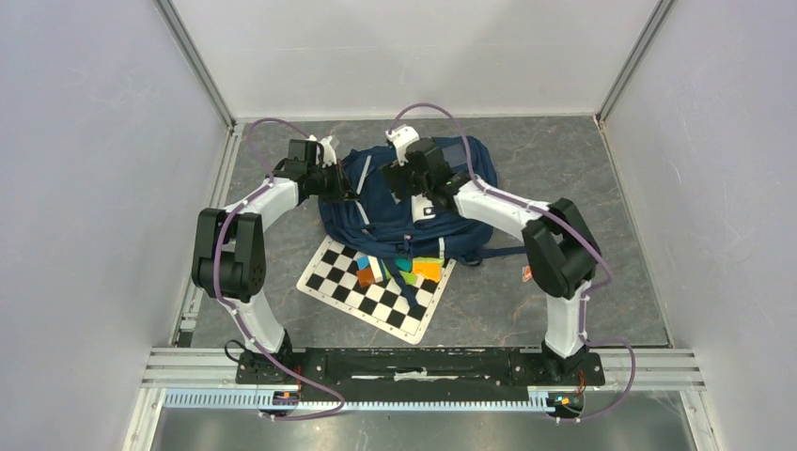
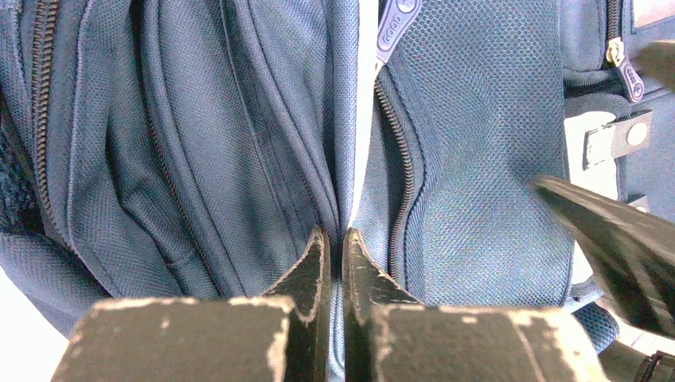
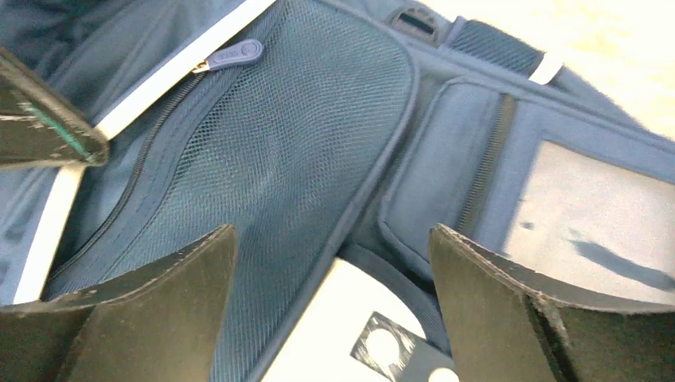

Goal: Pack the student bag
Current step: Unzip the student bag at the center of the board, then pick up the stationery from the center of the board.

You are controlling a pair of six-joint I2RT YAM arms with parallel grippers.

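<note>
The navy student bag (image 1: 376, 211) lies on the tabletop (image 1: 564, 169) overlapping the checkerboard's (image 1: 343, 282) far edge, the left pincer (image 2: 335, 236) pinching a fold of its fabric and the right pincer (image 3: 333, 232) spread above it.

The student bag (image 1: 371, 221) — navy — overlaps a checkerboard (image 1: 376, 305).

Left pincer (image 2: 335, 239) clamped; right pincer (image 3: 333, 237) agape

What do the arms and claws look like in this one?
The left arm and right arm have white links, bulky black joints and a purple cable looped alongside. The left claw and right claw have flat black fingers with scuffed, whitish edges.
</note>
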